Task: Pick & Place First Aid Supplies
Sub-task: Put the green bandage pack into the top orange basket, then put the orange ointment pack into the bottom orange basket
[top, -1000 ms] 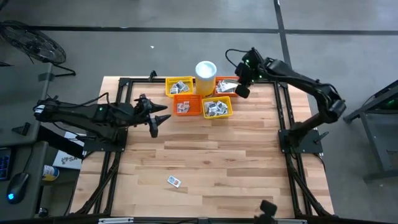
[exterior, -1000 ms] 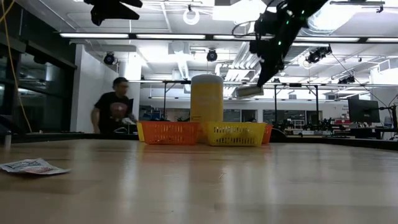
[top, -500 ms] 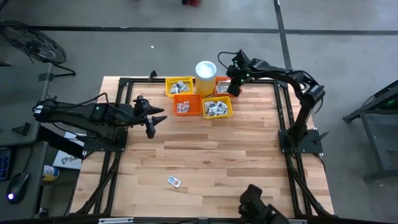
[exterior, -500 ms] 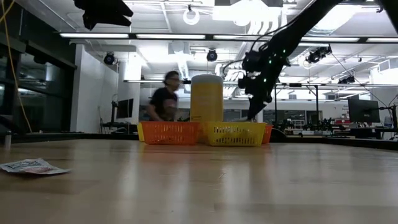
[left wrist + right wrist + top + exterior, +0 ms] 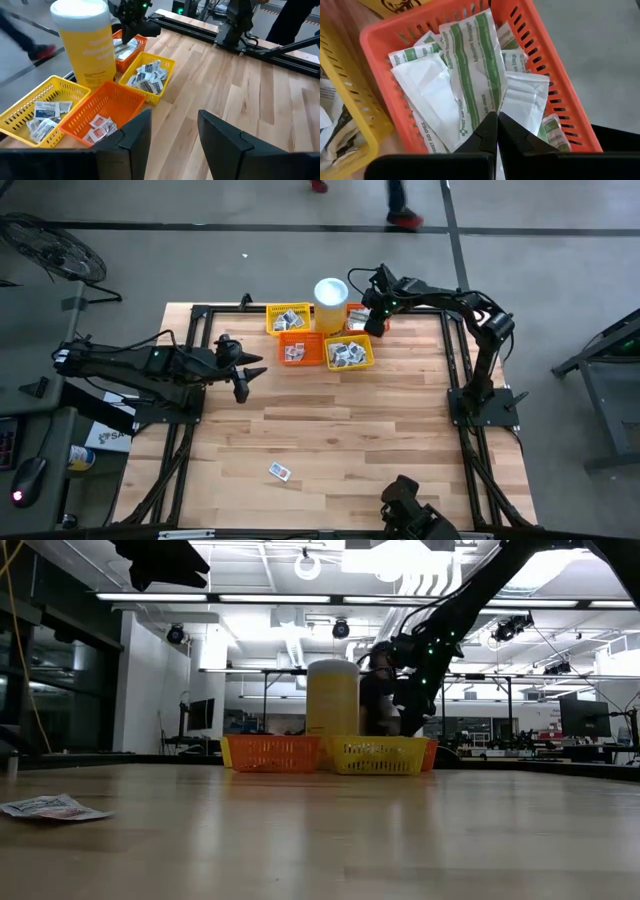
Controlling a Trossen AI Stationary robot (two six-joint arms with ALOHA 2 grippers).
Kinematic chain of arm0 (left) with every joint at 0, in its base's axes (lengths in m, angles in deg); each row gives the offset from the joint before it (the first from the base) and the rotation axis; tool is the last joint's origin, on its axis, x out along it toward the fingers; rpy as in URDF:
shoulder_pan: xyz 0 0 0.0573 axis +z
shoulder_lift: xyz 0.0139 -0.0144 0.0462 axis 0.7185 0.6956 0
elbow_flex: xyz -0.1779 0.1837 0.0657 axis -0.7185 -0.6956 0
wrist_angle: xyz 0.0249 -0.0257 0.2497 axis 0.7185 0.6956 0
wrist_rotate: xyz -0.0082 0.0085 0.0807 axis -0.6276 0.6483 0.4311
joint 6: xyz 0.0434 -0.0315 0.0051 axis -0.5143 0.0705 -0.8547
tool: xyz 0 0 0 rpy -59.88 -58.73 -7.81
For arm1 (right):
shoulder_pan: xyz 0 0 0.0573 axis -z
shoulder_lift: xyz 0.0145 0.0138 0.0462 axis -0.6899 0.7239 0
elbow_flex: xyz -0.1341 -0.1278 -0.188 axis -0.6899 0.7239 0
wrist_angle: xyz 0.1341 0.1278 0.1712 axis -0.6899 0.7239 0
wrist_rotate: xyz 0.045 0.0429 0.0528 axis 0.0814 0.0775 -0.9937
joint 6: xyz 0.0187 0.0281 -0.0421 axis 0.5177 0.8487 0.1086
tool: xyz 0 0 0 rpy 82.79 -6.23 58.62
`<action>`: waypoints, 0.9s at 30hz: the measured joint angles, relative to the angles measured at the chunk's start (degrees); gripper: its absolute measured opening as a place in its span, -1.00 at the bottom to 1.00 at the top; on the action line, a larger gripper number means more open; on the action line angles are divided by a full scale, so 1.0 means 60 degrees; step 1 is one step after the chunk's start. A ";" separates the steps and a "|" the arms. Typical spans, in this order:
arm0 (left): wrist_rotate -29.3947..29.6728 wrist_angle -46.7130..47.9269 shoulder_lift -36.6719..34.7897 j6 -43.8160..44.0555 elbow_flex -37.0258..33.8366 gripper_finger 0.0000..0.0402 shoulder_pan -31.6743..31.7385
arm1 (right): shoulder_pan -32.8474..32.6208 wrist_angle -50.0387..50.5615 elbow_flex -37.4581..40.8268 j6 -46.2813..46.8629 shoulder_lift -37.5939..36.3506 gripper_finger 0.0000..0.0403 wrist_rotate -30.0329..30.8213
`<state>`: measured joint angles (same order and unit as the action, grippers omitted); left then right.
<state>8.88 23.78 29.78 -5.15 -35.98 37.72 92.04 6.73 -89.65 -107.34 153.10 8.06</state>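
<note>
The right end effector (image 5: 496,131) is down inside the orange basket (image 5: 555,75) at the far edge of the tabletop (image 5: 380,430), its fingers pressed together with the tips against a crumpled heap of white and green-striped bandage packets (image 5: 472,75); whether a packet is pinched between them I cannot tell. From above, that right end effector (image 5: 374,320) sits just beside the white-lidded cup (image 5: 331,292), which stands among the cluster of four baskets. The yellow basket (image 5: 348,353) next to it holds white sachets with dark print, a second orange basket (image 5: 299,348) holds a few small packets, and a second yellow basket (image 5: 288,318) on the far side holds more. The left end effector (image 5: 247,373) hangs above the tabletop towards the left edge, well apart from the baskets, its fingers spread with nothing between them. One loose sachet (image 5: 280,472) lies alone near the tabletop's near edge. A person (image 5: 378,690) stands behind the baskets in the room beyond.
</note>
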 joint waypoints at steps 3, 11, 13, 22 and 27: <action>0.0001 -0.0001 0.0000 0.0000 -0.0003 -0.21 0.0000 | 0.0000 0.0017 0.0000 0.0197 0.0000 -1.00 0.0004; -0.0005 0.0021 0.0000 0.0072 -0.0003 -0.21 -0.0004 | -0.0011 0.0040 0.0000 0.0567 0.0000 -0.88 0.0337; -0.0007 0.0031 0.0002 0.0075 -0.0001 -0.21 -0.0004 | -0.0007 0.0042 0.0000 0.0704 0.0000 -0.79 0.0393; -0.0014 0.0031 0.0004 0.0080 -0.0001 -0.21 -0.0004 | -0.0007 0.0664 -0.0617 0.1061 0.0000 -0.31 0.0331; -0.0025 0.0046 0.0004 0.0125 0.0000 -0.21 -0.0004 | -0.0011 0.1403 -0.1315 0.1044 0.0000 -0.19 0.0325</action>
<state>8.73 24.06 29.80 -4.40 -35.98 37.70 91.98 15.15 -97.54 -101.08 153.10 10.01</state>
